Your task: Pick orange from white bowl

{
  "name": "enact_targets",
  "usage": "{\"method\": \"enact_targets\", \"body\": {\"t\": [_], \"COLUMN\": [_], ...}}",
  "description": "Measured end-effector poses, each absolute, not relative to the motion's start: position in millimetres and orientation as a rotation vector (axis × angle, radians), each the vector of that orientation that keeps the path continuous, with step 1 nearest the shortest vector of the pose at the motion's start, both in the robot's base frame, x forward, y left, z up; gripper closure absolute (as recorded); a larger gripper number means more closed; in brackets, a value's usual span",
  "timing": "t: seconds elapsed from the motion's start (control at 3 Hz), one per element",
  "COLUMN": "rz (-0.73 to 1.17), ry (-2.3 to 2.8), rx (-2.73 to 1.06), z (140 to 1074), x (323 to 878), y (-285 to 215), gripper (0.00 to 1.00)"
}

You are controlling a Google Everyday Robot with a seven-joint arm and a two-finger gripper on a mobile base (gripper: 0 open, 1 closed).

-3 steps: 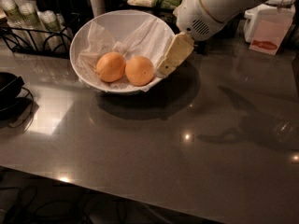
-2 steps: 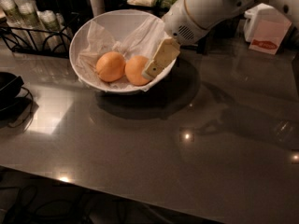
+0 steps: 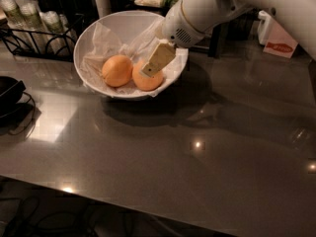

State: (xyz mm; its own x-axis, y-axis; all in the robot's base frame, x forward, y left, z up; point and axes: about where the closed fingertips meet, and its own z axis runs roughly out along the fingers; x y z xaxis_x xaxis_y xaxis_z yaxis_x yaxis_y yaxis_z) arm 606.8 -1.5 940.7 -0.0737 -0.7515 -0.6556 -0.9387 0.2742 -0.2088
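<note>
The white bowl [image 3: 118, 22], lined with crumpled white paper, stands at the back left of the dark table. Two oranges lie side by side in it. The orange [image 3: 149, 82], the deeper-coloured one, is on the right. A paler orange [image 3: 117, 70] is on the left. My gripper [image 3: 154, 65] reaches in over the bowl's right rim on the white arm [image 3: 207, 9]. It hangs right at the top of the right orange and covers part of it. I cannot tell whether it touches the fruit.
A black wire rack [image 3: 34, 33] with cups stands behind the bowl at the left. A small black dish [image 3: 7, 90] sits at the left edge. A white carton with a red mark [image 3: 279, 38] stands at the back right. Containers line the back edge.
The gripper has moved left from the bowl's right rim into the bowl, over the right orange. The oranges and the bowl have not moved.
</note>
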Motion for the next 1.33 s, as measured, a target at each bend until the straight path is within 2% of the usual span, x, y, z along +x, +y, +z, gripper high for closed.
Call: {"method": "enact_targets", "body": {"t": [0.67, 1.0, 1.33], "rz": [0.381, 0.385, 0.386], "ry": [1.896, 1.913, 1.922], "rx": [-1.53, -1.529, -1.538], "z": [919.9, 909.7, 900.4], "x": [617.8, 625.9, 631.9], "y": [4.1, 4.1, 5.7], "gripper": [0.25, 0.3, 0.29]}}
